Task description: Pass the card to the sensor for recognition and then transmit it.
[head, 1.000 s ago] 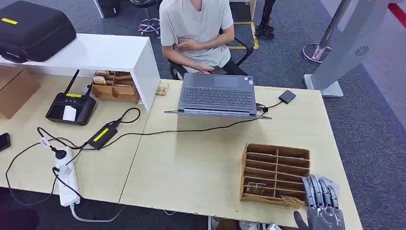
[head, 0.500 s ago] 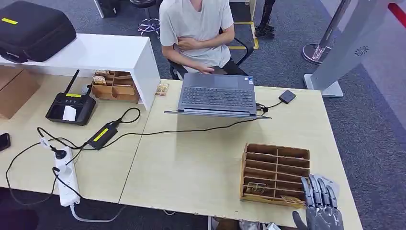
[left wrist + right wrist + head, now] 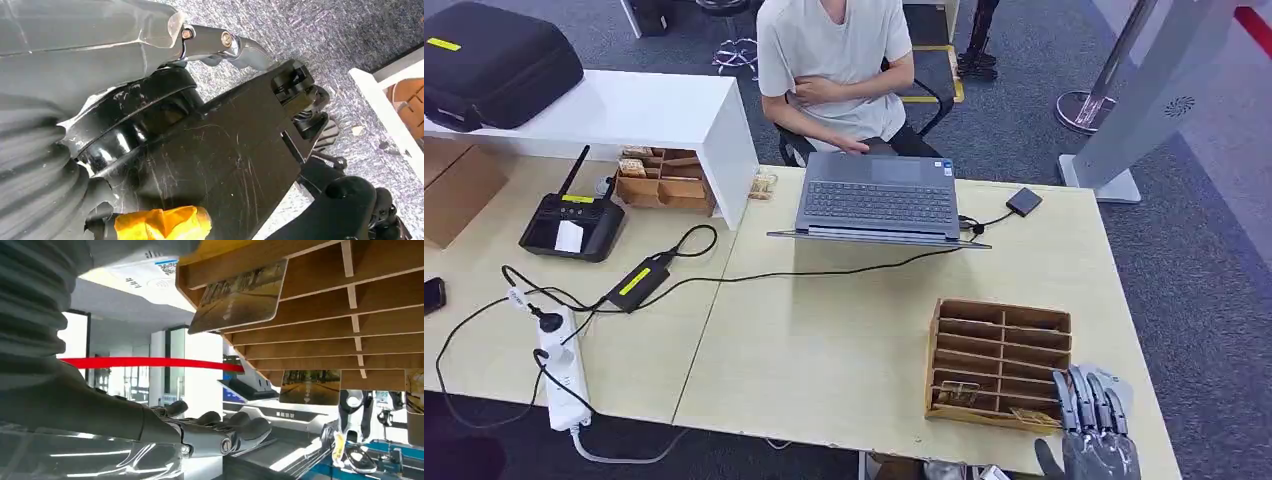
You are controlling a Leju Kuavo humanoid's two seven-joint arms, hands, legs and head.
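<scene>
Slightly lower at the table's near edge than a second before, the right hand (image 3: pixel 1092 440) was seen with fingers straight and apart, nothing held. One wooden slotted rack (image 3: pixel 998 360) lay just beside and ahead of its fingertips. Two cards were counted in the nearest slots: one card (image 3: pixel 958 393) further toward the hand's thumb side and a second card (image 3: pixel 1033 415) close by the fingers. One laptop (image 3: pixel 877 196) and one small black sensor (image 3: pixel 1024 201) stood well ahead. The left hand was open and empty.
</scene>
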